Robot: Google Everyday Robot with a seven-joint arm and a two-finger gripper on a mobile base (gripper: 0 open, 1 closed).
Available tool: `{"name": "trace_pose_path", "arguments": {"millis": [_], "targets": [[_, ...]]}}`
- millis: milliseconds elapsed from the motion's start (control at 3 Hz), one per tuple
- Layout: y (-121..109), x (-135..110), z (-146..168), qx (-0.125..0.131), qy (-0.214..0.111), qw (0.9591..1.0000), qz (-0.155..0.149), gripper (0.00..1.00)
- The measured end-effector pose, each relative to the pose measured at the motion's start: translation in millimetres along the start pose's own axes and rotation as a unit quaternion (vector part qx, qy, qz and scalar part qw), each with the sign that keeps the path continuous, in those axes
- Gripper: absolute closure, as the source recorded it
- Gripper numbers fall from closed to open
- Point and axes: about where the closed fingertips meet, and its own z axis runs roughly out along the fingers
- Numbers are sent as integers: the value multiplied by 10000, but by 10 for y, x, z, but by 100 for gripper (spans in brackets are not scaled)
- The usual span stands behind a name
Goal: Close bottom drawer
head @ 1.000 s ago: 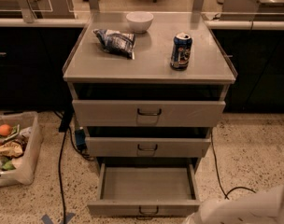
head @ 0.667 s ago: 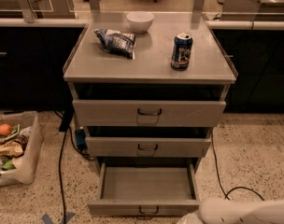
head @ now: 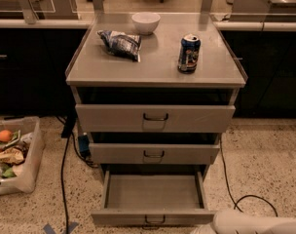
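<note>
The bottom drawer [head: 153, 191] of the grey metal cabinet is pulled far out, and its plain grey tray is empty. Its low front panel [head: 153, 217] carries a small dark wire handle [head: 154, 221] near the frame's bottom edge. My white arm [head: 257, 223] comes in from the bottom right corner. My gripper [head: 200, 229] is at its left end, just below the right end of the drawer's front panel, and is mostly cut off by the frame edge. The middle drawer [head: 154, 153] and the top drawer [head: 155, 118] stand slightly out.
On the cabinet top stand a white bowl [head: 145, 22], a chip bag [head: 120, 44] and a blue can [head: 189, 53]. A bin with food scraps [head: 11, 155] sits on the floor at left. Black cables [head: 63, 179] run on both sides of the cabinet.
My arm has moved slightly lower at the bottom edge, near the right end of the bottom drawer's front. The drawer has not moved.
</note>
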Motion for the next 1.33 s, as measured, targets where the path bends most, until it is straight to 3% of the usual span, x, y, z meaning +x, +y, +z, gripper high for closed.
{"name": "trace_pose_path", "arguments": {"millis": [333,1000,1333], "targets": [[-113,4,95,-38,-160,9998,137,100],[-683,-505,254,178,-826,9960,276,100],[-683,-505,255,180,-826,9960,277,100]]}}
